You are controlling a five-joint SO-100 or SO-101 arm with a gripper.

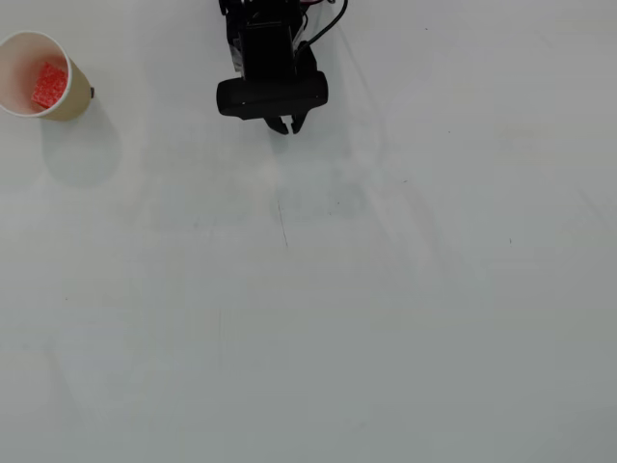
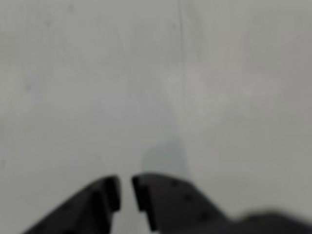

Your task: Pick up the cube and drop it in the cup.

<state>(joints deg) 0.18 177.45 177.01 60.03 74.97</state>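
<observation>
Cube, small, bright red, sponge-like (image 1: 49, 85), lies inside cream paper cup (image 1: 73, 99) at top left of overhead view. Cup upright, mouth up, on white table (image 1: 386, 309). Black hand (image 1: 289, 125) well apart from cup, holding nothing, fingers (image 2: 109, 192) nearly together with slim gap.

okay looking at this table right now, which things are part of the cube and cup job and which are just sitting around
Part of the job:
- the cube, red, lying inside the cup
- the cup, at the overhead view's top left
- the gripper, holding nothing, away from the cup

Just lying about:
- nothing else; only the bare white table
</observation>
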